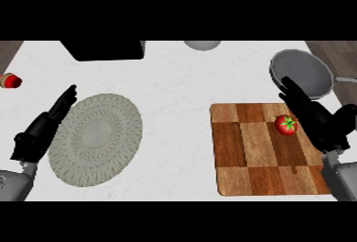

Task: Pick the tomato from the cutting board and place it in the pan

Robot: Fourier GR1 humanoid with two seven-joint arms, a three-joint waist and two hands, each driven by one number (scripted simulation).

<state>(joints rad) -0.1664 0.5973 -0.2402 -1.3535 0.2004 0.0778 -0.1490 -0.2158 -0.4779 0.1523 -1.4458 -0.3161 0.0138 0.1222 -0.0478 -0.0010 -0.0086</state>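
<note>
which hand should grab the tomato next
Right. The right hand is open beside the tomato on the cutting board, with the pan just beyond. The left hand rests far across, by the woven mat.

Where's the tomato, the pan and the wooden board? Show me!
tomato (285,126), head view, on its red skin near the middle.
pan (301,71), head view, on the bare grey inside.
cutting board (251,156), head view, on bare wood near its middle.
</note>
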